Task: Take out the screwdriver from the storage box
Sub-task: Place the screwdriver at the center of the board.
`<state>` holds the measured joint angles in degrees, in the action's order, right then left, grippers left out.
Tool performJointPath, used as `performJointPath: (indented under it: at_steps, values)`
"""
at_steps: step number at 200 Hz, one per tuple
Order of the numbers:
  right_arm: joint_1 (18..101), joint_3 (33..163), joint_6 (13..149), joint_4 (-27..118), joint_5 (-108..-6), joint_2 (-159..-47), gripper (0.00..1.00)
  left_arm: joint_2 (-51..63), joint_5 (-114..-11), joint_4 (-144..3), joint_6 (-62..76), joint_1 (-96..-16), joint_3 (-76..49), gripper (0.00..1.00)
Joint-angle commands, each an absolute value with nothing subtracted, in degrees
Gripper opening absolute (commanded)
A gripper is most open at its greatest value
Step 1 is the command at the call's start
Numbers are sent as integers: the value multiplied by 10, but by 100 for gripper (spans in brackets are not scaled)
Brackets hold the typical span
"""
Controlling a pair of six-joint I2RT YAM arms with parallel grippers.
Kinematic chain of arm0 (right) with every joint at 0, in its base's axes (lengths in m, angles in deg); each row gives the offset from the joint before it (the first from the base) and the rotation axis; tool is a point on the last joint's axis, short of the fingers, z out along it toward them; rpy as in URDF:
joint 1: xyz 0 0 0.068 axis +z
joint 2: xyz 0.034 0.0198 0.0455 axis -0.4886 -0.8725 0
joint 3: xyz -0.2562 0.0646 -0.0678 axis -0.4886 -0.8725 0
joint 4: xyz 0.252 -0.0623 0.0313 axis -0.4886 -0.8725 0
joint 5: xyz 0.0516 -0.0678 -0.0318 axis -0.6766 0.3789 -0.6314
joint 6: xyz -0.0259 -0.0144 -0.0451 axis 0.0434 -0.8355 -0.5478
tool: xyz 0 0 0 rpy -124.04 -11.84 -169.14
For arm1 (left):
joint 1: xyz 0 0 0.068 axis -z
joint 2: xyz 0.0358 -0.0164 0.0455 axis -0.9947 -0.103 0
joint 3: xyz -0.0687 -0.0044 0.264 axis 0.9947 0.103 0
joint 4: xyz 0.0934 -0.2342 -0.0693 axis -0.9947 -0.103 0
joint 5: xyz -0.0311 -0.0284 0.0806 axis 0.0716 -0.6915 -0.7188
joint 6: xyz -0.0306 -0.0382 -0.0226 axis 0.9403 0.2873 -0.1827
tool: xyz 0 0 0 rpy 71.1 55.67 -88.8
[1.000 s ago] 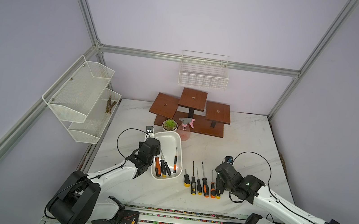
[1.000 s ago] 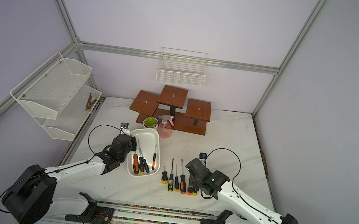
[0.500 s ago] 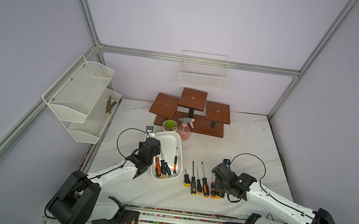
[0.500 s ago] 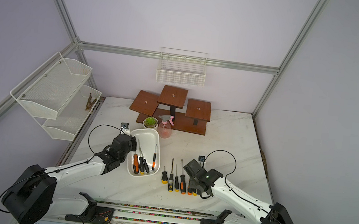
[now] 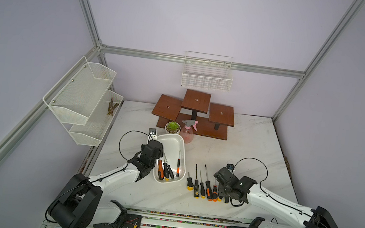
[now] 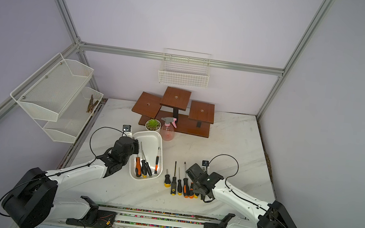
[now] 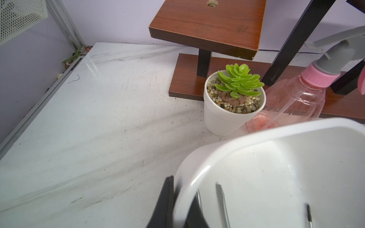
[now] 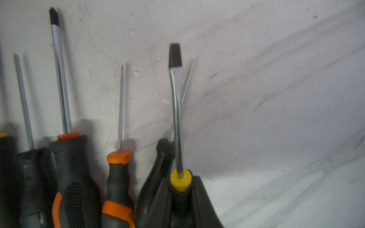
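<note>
1. The yellow-collared screwdriver (image 8: 180, 179) is pinched by its handle between the jaws of the right gripper (image 8: 180, 197), with its flat blade pointed away from the wrist.
2. It is found outside the storage box (image 5: 171, 137), at the right end of the row of screwdrivers (image 5: 201, 187). The row is laid side by side on the table (image 5: 244, 146), handles towards the robot. In both top views the held tool is hidden under the right wrist.
3. Its shaft is seen crossing over the thinner shaft of a black-handled screwdriver (image 8: 156, 177) just beside it. Whether the held tool touches the table cannot be told.
4. The storage box is set to the left of that row, near it but apart, with its long sides running away from the robot.
5. Its left rim is clamped between the jaws of the left gripper (image 7: 180, 203), one finger outside the wall and one inside, as shown in the left wrist view.
6. Four tools are seen inside the box in both top views. An orange-and-black screwdriver (image 5: 159, 169) and two black screwdrivers (image 5: 171, 170) are bunched by the left wall. A slim orange screwdriver (image 5: 178, 164) is laid apart along the right wall.
7. Beyond the far end of the box, a succulent pot (image 5: 172, 127) and a pink spray bottle (image 5: 187, 133) are stood side by side in front of a wooden stand (image 5: 196, 100).
</note>
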<state>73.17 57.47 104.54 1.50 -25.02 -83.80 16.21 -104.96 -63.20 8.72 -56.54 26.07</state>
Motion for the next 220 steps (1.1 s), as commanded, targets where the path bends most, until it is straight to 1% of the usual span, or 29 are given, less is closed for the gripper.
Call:
performJointPath:
  at_steps: [1,33,146,167,191,220]
  values:
    - [720,563,1058,40,-242,-833,0,160,-1046,-622,76,-561,232,0]
    - [700,543,1057,60,-260,-817,0,160,-1046,-622,75,-561,233,0]
    - [661,530,1045,89,-293,-822,0,166,-1045,-620,75,-561,239,0]
    - [654,527,1043,95,-300,-829,3,166,-1046,-617,76,-561,239,0]
    - [648,526,1041,102,-309,-837,9,165,-1045,-617,75,-561,238,0]
    - [644,523,1038,110,-318,-838,13,166,-1046,-617,76,-561,239,0]
